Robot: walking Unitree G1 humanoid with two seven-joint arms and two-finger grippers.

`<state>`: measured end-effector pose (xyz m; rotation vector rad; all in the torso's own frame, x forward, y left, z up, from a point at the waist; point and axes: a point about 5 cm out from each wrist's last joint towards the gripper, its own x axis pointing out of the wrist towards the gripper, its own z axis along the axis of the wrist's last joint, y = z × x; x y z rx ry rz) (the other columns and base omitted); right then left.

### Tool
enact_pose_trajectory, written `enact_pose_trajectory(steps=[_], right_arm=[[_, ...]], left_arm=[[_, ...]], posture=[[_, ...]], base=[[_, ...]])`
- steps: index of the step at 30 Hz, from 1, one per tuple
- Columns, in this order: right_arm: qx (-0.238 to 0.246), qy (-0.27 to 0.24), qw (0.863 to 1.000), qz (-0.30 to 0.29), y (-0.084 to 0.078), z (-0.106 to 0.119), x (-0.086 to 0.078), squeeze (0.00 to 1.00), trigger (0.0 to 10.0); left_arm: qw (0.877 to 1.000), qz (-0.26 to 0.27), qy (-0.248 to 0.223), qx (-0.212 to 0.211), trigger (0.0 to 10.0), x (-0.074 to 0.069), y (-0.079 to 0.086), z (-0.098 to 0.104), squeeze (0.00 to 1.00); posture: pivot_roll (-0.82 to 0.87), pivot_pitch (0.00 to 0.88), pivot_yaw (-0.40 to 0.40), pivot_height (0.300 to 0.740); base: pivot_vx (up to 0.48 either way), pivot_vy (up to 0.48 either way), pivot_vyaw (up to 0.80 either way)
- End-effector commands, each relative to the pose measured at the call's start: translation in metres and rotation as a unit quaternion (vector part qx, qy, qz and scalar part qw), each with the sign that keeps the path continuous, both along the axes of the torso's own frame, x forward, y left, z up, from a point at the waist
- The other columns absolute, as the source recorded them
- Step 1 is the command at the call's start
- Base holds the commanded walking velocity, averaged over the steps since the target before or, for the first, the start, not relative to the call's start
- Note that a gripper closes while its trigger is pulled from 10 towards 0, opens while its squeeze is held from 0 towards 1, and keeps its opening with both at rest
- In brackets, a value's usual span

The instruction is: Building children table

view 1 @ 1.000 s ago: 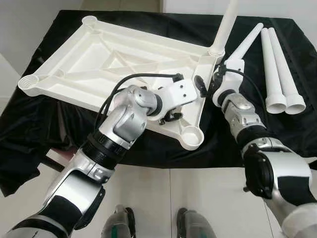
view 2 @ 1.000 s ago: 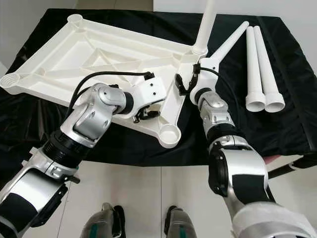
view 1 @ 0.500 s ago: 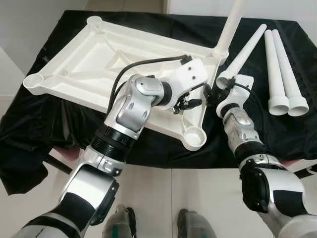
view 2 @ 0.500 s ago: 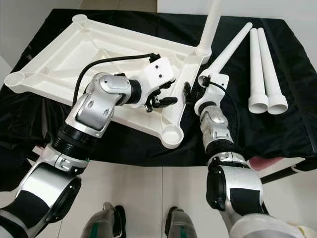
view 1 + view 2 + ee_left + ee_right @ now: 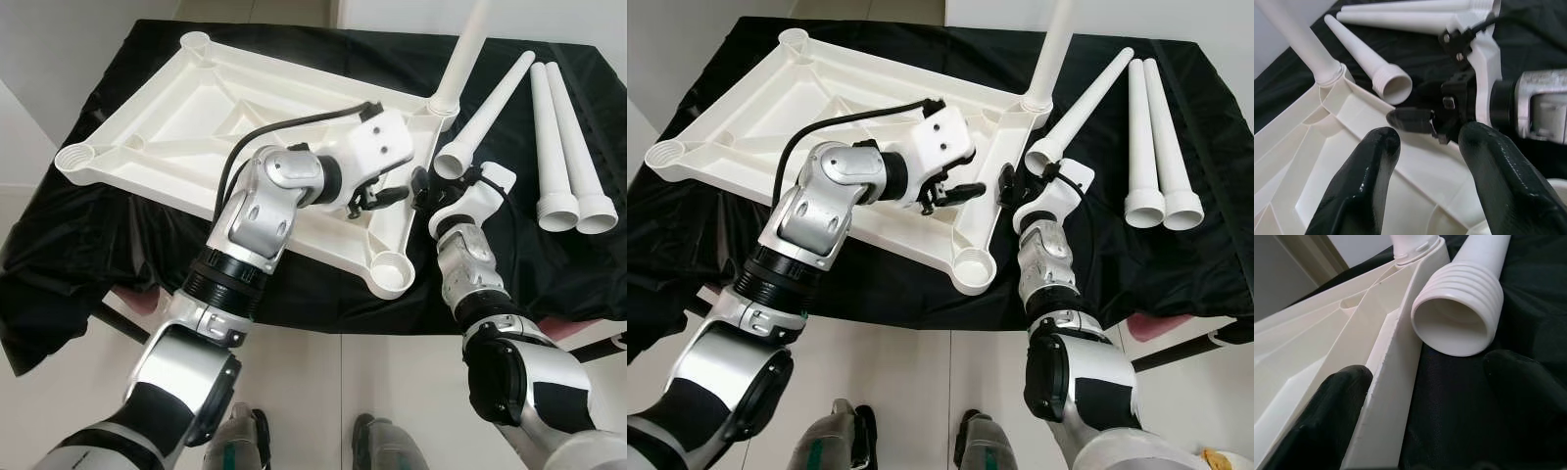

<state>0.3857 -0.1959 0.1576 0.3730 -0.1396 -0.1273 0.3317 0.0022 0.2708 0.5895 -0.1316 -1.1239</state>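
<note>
White tabletop [image 5: 225, 117] lies upside down on black cloth [image 5: 88, 235], one leg [image 5: 462, 54] standing in its far corner | my left gripper [image 5: 1427, 147] hovers spread over the frame | my right gripper [image 5: 1425, 406], fingers apart, faces loose leg [image 5: 1462, 318].

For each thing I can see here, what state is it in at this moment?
Tabletop: upside down on the black cloth.
Fitted leg: upright in a corner socket.
Nearest loose leg: lying down, threaded end toward the robot.
Two spare legs: lying side by side.
Left gripper: jaws open, empty.
Right gripper: jaws open, empty.
</note>
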Motion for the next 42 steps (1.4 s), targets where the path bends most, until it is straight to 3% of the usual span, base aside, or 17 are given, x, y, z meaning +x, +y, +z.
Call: enact_pose_trajectory(steps=[1, 8, 9, 12, 14, 15, 19, 23, 25, 27, 30, 36, 42], right_arm=[[0.029, -0.01, 0.999, -0.024, -0.008, -0.004, -0.004, 0.0, 10.0], [0.059, -0.057, 0.995, -0.048, -0.015, 0.01, -0.004, 0.0, 10.0], [0.071, -0.071, 0.993, -0.055, -0.014, 0.014, -0.004, 0.0, 8.7], [0.08, -0.08, 0.992, -0.059, -0.013, 0.017, -0.005, 0.0, 8.7], [0.101, -0.093, 0.989, -0.047, -0.005, 0.017, -0.007, 0.0, 10.0], [0.103, -0.1, 0.989, -0.035, 0.002, 0.018, -0.008, 0.0, 10.0], [0.078, -0.121, 0.989, -0.016, 0.014, 0.02, -0.014, 0.0, 10.0], [0.046, -0.136, 0.99, -0.02, 0.015, 0.023, -0.02, 0.0, 10.0], [-0.004, -0.155, 0.987, -0.042, 0.009, 0.029, -0.029, 0.0, 10.0], [-0.004, -0.155, 0.987, -0.042, 0.009, 0.029, -0.029, 0.0, 10.0], [-0.081, -0.177, 0.978, -0.079, -0.007, 0.04, -0.045, 0.0, 10.0], [-0.105, -0.183, 0.973, -0.088, -0.014, 0.045, -0.052, 0.0, 10.0], [-0.139, -0.178, 0.969, -0.097, -0.034, 0.049, -0.067, 0.0, 10.0]], left_arm=[[0.973, 0.187, -0.084, -0.102, 10.0, 0.014, 0.013, 0.014, 0.0], [0.969, 0.198, -0.074, -0.125, 10.0, 0.011, 0.015, 0.012, 0.0], [0.969, 0.198, -0.072, -0.13, 10.0, 0.01, 0.015, 0.01, 0.0], [0.968, 0.199, -0.07, -0.133, 10.0, 0.009, 0.015, 0.009, 0.0], [0.968, 0.198, -0.065, -0.141, 10.0, 0.007, 0.013, 0.006, 0.0], [0.968, 0.197, -0.062, -0.145, 10.0, 0.005, 0.012, 0.005, 0.0], [0.967, 0.196, -0.061, -0.148, 10.0, 0.004, 0.012, -0.003, 0.0], [0.967, 0.201, -0.059, -0.142, 10.0, 0.006, 0.015, -0.012, 0.0], [0.97, 0.197, -0.04, -0.137, 10.0, 0.006, 0.018, -0.023, 0.0], [0.97, 0.197, -0.04, -0.137, 10.0, 0.006, 0.018, -0.023, 0.0], [0.977, 0.156, 0.023, -0.144, 10.0, -0.002, 0.019, -0.036, 0.0], [0.982, 0.129, 0.019, -0.134, 10.0, -0.01, 0.019, -0.041, 0.0], [0.996, 0.041, 0.0, -0.077, 10.0, -0.027, 0.029, -0.054, 0.0]], posture=[[-0.04, 0.128, 0.075, 0.74], [-0.02, 0.117, 0.078, 0.74], [-0.02, 0.111, 0.077, 0.74], [-0.02, 0.111, 0.077, 0.74], [-0.02, 0.103, 0.078, 0.74], [-0.02, 0.103, 0.078, 0.74], [-0.02, 0.096, 0.075, 0.74], [-0.03, 0.085, 0.072, 0.74], [-0.04, 0.08, 0.071, 0.74], [-0.04, 0.08, 0.071, 0.74], [-0.04, 0.092, 0.061, 0.74], [-0.04, 0.097, 0.059, 0.74], [-0.03, 0.127, 0.051, 0.74]], base=[[0.0, 0.0, 0.0], [0.0, 0.0, 0.0], [0.0, 0.0, 0.0], [0.0, 0.0, 0.0], [0.0, 0.0, 0.0], [0.0, 0.0, 0.0], [0.0, 0.0, 0.0], [0.0, 0.0, 0.0], [0.0, 0.0, 0.0], [0.0, 0.0, 0.0], [0.0, 0.0, 0.0], [0.0, 0.0, 0.0], [0.0, 0.0, 0.0]])
